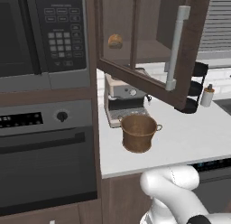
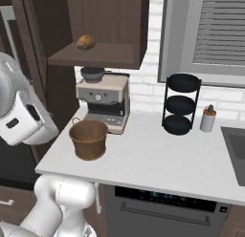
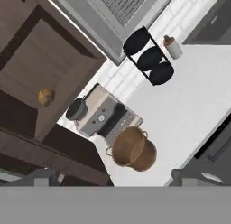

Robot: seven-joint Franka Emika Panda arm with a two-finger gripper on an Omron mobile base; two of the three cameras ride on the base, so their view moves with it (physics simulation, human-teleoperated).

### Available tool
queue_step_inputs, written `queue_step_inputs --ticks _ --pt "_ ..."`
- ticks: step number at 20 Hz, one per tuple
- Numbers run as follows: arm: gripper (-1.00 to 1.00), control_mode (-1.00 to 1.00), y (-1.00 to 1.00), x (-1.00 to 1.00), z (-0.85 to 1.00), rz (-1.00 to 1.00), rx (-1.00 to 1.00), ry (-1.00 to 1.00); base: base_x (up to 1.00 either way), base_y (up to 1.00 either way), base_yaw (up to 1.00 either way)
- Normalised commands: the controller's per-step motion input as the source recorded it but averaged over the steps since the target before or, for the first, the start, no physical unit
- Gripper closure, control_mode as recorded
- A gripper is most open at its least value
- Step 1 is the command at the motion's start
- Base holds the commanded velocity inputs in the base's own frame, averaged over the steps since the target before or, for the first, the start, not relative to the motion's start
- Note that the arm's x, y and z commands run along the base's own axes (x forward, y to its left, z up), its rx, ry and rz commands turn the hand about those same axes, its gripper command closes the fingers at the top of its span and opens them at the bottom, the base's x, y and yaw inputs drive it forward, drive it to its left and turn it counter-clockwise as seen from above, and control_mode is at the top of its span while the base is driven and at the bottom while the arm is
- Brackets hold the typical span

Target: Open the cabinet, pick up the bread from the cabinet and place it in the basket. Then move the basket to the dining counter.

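The cabinet [image 1: 149, 20] hangs above the counter with its glass door [image 1: 189, 60] swung wide open. The bread [image 1: 115, 41], a small golden bun, lies on the cabinet's lower shelf [image 2: 95, 54]; it shows too in the right base view [image 2: 85, 41] and the hand view [image 3: 45, 96]. The copper basket [image 1: 138, 133] stands empty on the white counter in front of the coffee machine, below the shelf [image 2: 89, 139] [image 3: 133, 148]. My gripper [image 3: 117, 179] is open, its fingertips [image 3: 45, 178] wide apart with nothing between them, back from the shelf and above the basket. The dining counter is out of view.
A coffee machine [image 1: 124, 99] stands at the wall behind the basket. A black three-tier rack [image 2: 181, 104] and a small bottle [image 2: 207, 119] are to the right, a sink [image 2: 235, 147] further right. Microwave [image 1: 40, 33] and oven [image 1: 45, 155] fill the left.
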Motion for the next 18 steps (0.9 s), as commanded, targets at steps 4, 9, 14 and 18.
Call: queue_step_inputs --ticks 4,9,14,18 --pt "-1.00 -1.00 -0.16 0.74 -0.73 0.43 0.80 0.31 0.00 0.00 0.00" --pt "-1.00 -1.00 0.15 0.99 -0.46 0.53 0.68 0.32 0.00 0.00 0.00" --pt "-1.00 -1.00 0.51 1.00 -0.10 0.57 0.36 0.32 0.00 0.00 0.00" --pt "-1.00 -1.00 0.74 0.72 0.00 0.47 0.05 0.09 0.00 0.00 0.00"
